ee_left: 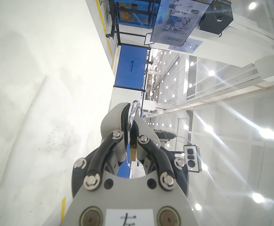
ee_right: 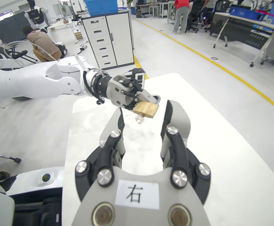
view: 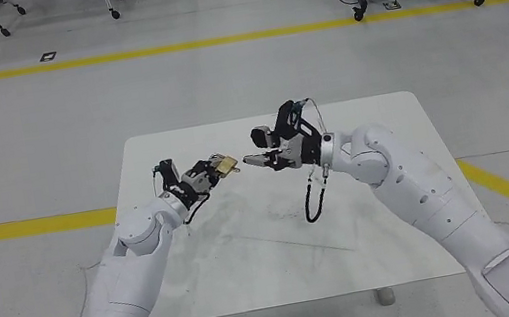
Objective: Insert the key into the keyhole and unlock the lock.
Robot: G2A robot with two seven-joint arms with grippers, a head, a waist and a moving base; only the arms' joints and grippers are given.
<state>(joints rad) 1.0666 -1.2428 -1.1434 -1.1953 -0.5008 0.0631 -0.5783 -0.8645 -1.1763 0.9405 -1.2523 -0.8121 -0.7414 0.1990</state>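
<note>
Table: your work surface is a white table (view: 389, 237) on a pale grey floor crossed by yellow floor lines (view: 214, 39). Both arms are held over its far half.

Lock: you'll find the brass lock (view: 226, 165) up in the air, off the table. In the top view it sits between the tips of the two grippers.

Left gripper: your left gripper (view: 216, 170) is clamped on the lock. The silver shackle (ee_left: 135, 108) is pinched between the pads and pokes out past the fingertips. The brass body sits lower, toward the palm.

Right gripper: your right gripper (view: 253, 162) has its jaws spread wide and is holding nothing. It points straight at the lock, near it but apart from it. From its own wrist view the lock sits framed between the two open fingers.

Key: a small pale glinting piece (ee_right: 140, 119) hangs just under the lock's body in the right wrist view. It is too blurred for you to tell whether it is the key, or whether it sits in the keyhole.

Background: a grey drawer cabinet (ee_right: 109, 40) stands on the floor beyond the table, well behind your left arm.
</note>
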